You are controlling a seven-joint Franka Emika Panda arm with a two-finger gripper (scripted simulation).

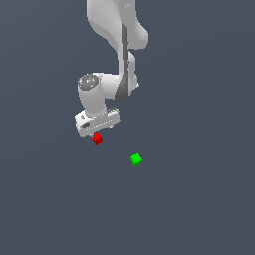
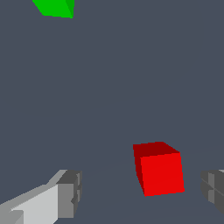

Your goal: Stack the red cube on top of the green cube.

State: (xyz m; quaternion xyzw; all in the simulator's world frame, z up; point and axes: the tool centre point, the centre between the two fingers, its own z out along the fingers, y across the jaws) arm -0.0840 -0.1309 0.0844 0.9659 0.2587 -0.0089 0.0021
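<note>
The red cube [image 1: 97, 139] rests on the dark grey floor just below my gripper's white body. In the wrist view the red cube [image 2: 159, 169] lies between my two fingers, nearer one finger [image 2: 213, 189] than the other finger [image 2: 70, 192], and touches neither. My gripper [image 2: 142, 192] is open above it. The green cube [image 1: 136, 159] sits on the floor a short way off, toward the exterior view's right and nearer the camera. Only a corner of the green cube [image 2: 56, 8] shows in the wrist view. In the exterior view the fingertips are just visible below the hand.
The white arm [image 1: 117, 30] comes down from the top of the exterior view. A plain dark grey floor [image 1: 199, 199] surrounds both cubes, with no other objects in sight.
</note>
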